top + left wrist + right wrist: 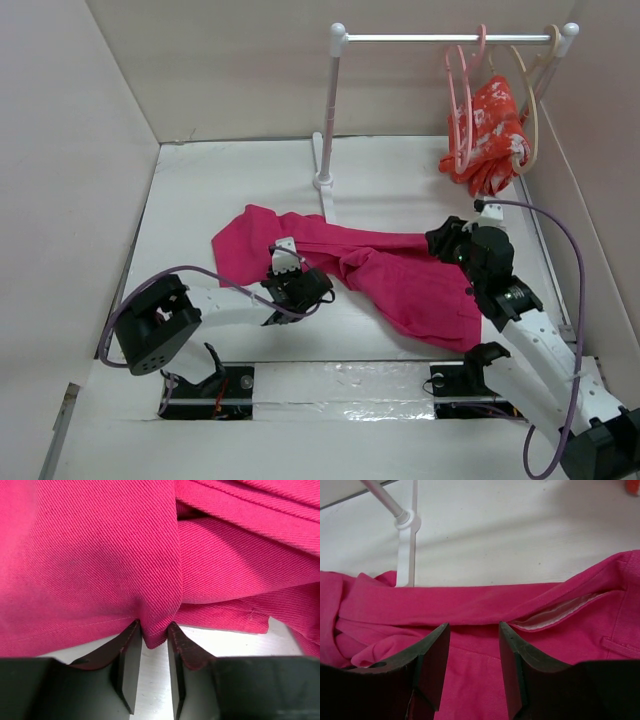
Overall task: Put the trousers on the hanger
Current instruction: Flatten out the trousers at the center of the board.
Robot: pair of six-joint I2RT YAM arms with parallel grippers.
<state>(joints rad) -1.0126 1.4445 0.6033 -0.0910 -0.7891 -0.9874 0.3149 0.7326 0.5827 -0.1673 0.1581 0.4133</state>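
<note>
You had the left fingers (pixel 152 630) pinched on a fold of the magenta-pink cloth trousers (pixel 385 272), lying on the white bench (pixel 220 170). The right fingers (pixel 474 626) stood partly open above the waistband (pixel 485 600), holding nothing.

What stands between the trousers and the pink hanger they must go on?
Nothing visible does. The trousers lie on the table below the rail. The hanger hangs there, with the red-orange garment crowding its right side.
</note>
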